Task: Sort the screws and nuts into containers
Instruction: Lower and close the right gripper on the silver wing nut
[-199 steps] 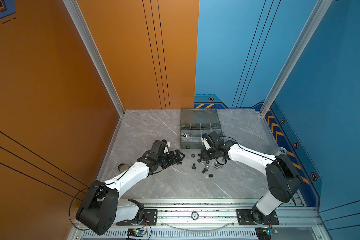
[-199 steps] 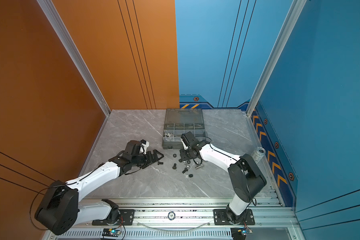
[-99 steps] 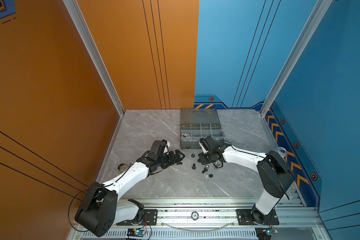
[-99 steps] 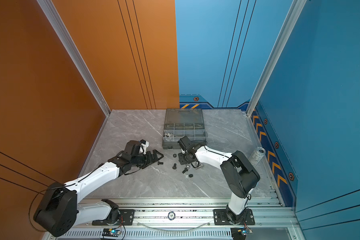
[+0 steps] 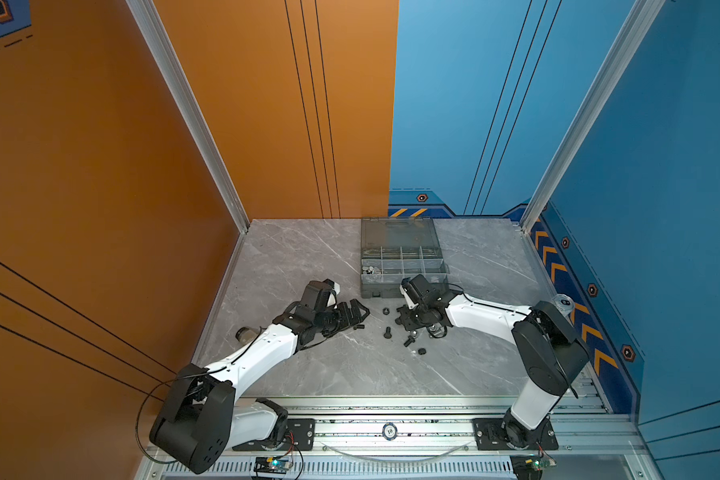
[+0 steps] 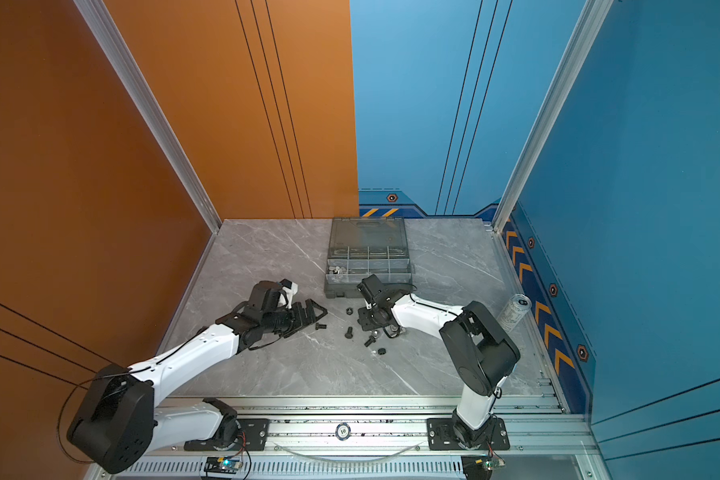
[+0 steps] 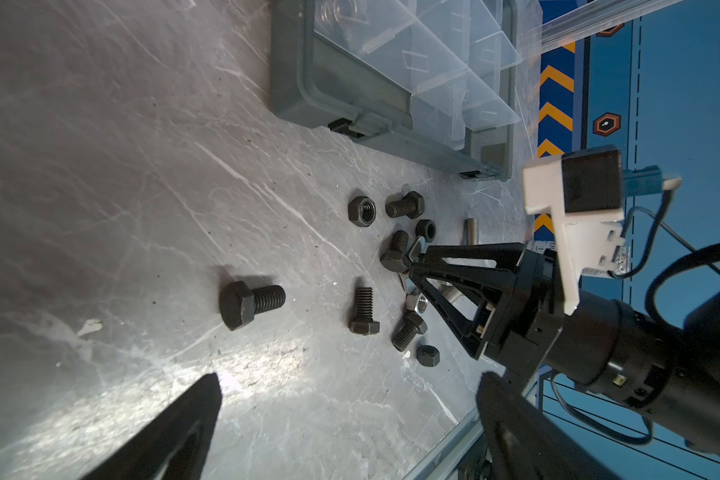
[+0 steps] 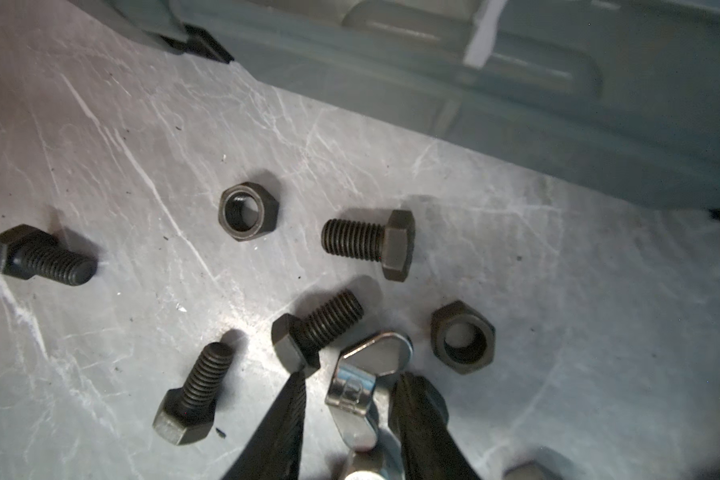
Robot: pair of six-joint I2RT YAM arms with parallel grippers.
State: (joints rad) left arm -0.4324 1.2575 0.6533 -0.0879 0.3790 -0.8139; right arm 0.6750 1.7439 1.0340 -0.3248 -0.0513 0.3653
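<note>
Black screws (image 8: 364,243) (image 8: 316,328) and black hex nuts (image 8: 248,212) (image 8: 462,336) lie loose on the grey marble table, in front of the grey organizer box (image 5: 381,289) with its containers. My right gripper (image 8: 352,384) is down in this pile (image 5: 408,322). Its fingertips (image 8: 296,386) stand on either side of a silver wing nut (image 8: 362,374), with a small gap left on one side. My left gripper (image 5: 360,313) hovers wide open to the left of the pile, with nothing between its fingers (image 7: 208,390). A lone black screw (image 7: 250,301) lies ahead of it.
The box lid (image 6: 366,232) lies open toward the back wall. A silver can (image 6: 514,311) stands by the right wall. A small cylinder (image 5: 245,333) sits beside my left arm. A poker chip (image 5: 389,431) rests on the front rail.
My right gripper has dropped almost straight down onto the pile, and its jaws have narrowed around the wing nut. The left arm has not moved.
</note>
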